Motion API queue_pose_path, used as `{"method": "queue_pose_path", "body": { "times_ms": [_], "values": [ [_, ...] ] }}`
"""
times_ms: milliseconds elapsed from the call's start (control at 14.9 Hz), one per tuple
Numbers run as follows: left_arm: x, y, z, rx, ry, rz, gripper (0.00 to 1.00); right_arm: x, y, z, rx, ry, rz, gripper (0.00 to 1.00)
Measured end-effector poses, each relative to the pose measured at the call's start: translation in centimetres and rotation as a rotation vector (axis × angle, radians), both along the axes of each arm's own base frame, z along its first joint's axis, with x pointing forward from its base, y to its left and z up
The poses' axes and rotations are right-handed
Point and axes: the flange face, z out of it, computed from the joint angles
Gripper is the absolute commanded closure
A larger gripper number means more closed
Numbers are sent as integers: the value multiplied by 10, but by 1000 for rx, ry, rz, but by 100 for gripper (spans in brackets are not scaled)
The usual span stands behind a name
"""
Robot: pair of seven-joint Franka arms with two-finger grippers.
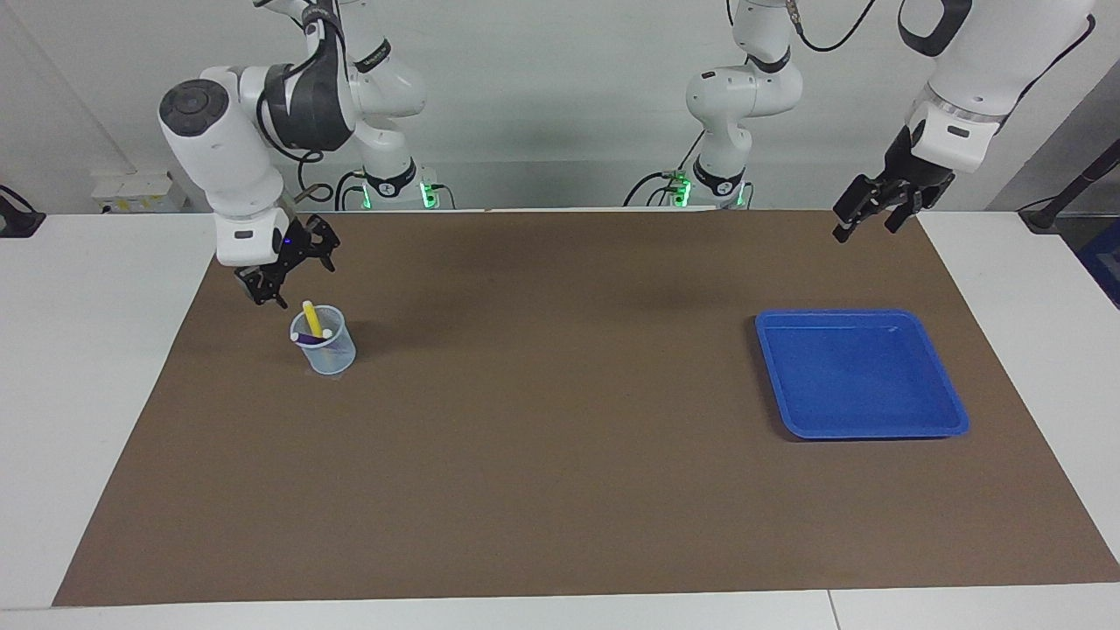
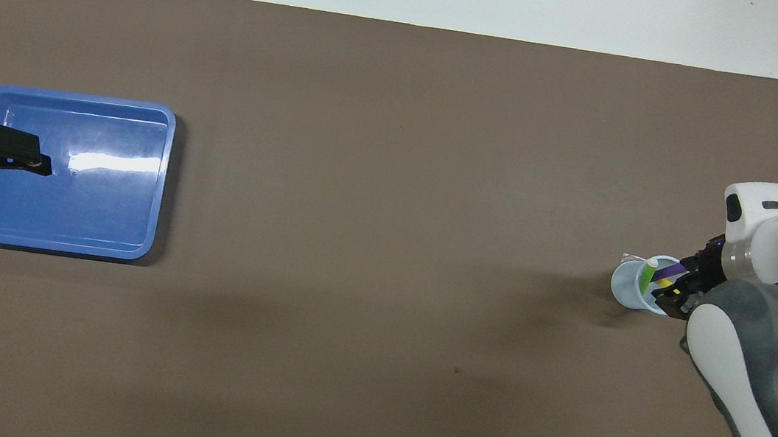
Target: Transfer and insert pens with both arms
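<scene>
A clear plastic cup (image 1: 329, 355) (image 2: 624, 290) stands on the brown mat toward the right arm's end of the table. The pens stand in it. The yellow pen (image 1: 311, 317) (image 2: 662, 282) sticks out tilted, the purple pen (image 1: 305, 337) (image 2: 667, 268) leans beside it, and the green pen (image 2: 649, 273) shows in the overhead view. My right gripper (image 1: 291, 268) (image 2: 680, 285) hangs open just above the cup's rim and holds nothing. My left gripper (image 1: 868, 215) (image 2: 5, 156) is open, empty and raised high at the left arm's end.
A blue tray (image 1: 862, 374) (image 2: 63, 208) with nothing in it lies toward the left arm's end. The brown mat (image 1: 560, 437) covers most of the white table. Both arm bases stand at the robots' edge.
</scene>
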Motion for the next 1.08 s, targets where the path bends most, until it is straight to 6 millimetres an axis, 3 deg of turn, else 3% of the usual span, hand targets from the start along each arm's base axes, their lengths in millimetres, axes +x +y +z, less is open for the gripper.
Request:
{"method": "queue_pose_path", "body": {
  "times_ms": [336,605,739,1076],
  "values": [
    [1,7,17,89,-6,-43,0,-18,-5,77,22,29,-195,0],
    [0,12,18,115,-6,-180,0,-26,5,114,19,61,-356,0],
    [1,9,17,116,-6,-195,0,-26,9,117,17,64,-383,0],
    [7,-11,4,112,-6,-111,0,-20,26,77,17,54,-380,0]
  ]
}}
